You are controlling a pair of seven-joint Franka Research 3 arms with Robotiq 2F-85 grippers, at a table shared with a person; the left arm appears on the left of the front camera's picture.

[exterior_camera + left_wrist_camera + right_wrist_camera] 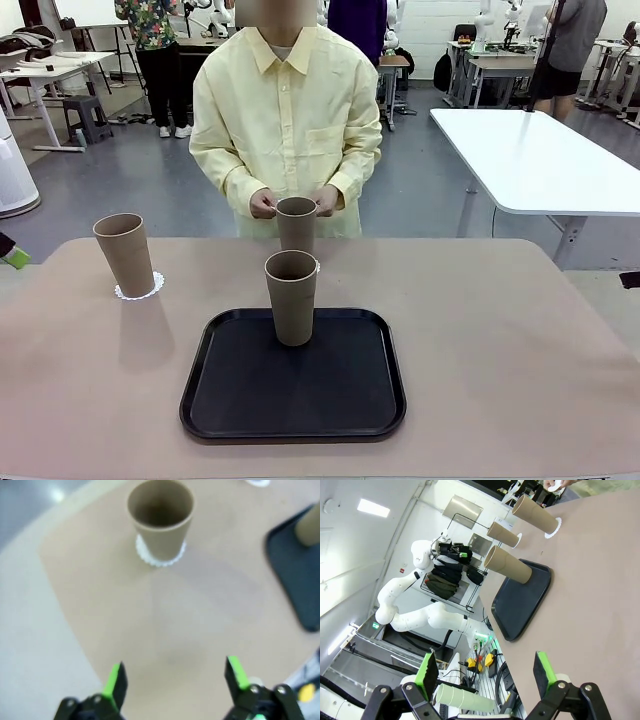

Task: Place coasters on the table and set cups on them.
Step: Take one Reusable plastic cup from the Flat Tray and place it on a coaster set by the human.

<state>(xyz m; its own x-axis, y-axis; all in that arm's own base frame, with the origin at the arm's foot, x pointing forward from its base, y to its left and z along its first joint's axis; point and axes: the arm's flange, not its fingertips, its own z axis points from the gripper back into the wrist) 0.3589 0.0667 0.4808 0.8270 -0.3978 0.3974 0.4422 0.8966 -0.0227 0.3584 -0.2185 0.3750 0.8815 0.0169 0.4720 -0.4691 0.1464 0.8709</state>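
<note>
Three brown cups stand on or over the beige table [500, 350]. At the far left, one cup [125, 254] [160, 520] rests on a white lacy coaster [139, 291] [160, 557]. A second cup [291, 297] [512, 566] stands on the black tray [295, 385]. Behind it the person's hands [263, 205] are beyond the third cup [296, 222] [535, 514], which has a coaster [555, 527] under it. My left gripper [175, 677] hovers open above bare table, short of the left cup. My right gripper [485, 672] is open and empty, off the table's right side.
The tray [520, 600] [295, 575] lies at the middle front of the table. A white-topped table [540, 160] stands at the back right. The person stands at the far edge. Bare tabletop spreads right of the tray.
</note>
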